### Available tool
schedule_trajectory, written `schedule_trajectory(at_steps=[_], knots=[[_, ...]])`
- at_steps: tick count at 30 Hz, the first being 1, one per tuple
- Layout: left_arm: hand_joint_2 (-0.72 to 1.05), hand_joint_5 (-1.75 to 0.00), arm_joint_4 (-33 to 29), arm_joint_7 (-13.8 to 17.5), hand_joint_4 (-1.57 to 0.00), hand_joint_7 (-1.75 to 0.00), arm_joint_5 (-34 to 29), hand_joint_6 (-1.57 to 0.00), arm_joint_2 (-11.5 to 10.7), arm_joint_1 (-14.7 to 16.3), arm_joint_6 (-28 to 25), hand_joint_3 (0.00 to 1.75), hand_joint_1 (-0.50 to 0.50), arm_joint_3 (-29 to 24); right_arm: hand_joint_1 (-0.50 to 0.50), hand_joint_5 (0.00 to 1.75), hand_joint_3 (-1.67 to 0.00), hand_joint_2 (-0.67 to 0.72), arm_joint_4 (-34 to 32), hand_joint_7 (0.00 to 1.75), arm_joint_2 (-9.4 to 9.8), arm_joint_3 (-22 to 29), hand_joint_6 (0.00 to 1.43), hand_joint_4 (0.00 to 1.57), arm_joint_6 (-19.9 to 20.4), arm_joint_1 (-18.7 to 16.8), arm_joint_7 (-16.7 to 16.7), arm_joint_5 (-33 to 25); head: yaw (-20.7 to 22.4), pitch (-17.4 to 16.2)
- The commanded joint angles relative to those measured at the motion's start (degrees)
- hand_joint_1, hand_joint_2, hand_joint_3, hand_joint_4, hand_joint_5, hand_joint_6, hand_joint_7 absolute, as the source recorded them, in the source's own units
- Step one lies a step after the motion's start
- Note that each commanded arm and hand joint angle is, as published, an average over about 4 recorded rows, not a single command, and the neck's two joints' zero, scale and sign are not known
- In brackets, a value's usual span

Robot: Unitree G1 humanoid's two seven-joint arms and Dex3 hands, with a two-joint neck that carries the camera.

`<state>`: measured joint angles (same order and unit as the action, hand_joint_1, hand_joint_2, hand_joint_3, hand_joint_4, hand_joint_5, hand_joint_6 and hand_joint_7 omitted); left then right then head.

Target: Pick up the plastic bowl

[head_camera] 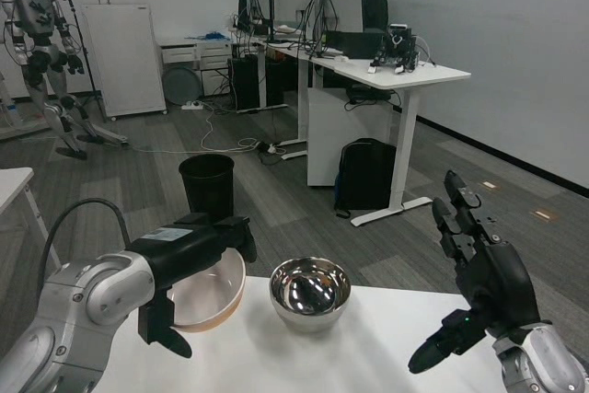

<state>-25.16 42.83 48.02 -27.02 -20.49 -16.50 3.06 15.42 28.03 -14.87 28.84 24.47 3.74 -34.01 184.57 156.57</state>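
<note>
A pale plastic bowl point(210, 292) with a tan rim is lifted and tilted at the table's far left edge. My left hand point(189, 260) grips it, fingers hooked over its upper rim and the thumb down its left side. My right hand point(479, 287) is raised over the right side of the table, fingers spread, holding nothing.
A shiny metal bowl point(310, 293) stands on the white table point(304, 356) just right of the plastic bowl. Beyond the table are a black bin point(206, 183), a white desk point(386, 71) with a backpack point(365, 174) under it, and another robot point(41, 43) at the far left.
</note>
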Motion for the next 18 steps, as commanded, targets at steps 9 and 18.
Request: schedule_trajectory(at_steps=[9, 18], knots=[[1.05, -1.75, 0.0, -0.2, -1.38, -1.61, -0.4, -0.60, -1.2, 0.7, -0.5, 1.66, -0.50, -0.2, -0.46, 0.00, 0.00, 0.28, -2.2, 0.00, 0.06, 0.0, 0.00, 0.00, 0.1, 0.7, 0.0, -0.1, 0.6, -0.3], [1.05, -1.75, -0.1, -0.2, -1.38, -1.61, -1.1, -0.60, -2.4, 1.6, -0.9, 1.66, -0.50, -0.6, -0.46, 0.00, 0.00, 0.22, -2.7, 0.00, -0.72, -0.2, 0.00, 0.00, 0.0, 0.3, 0.0, 0.2, 1.3, -0.7]])
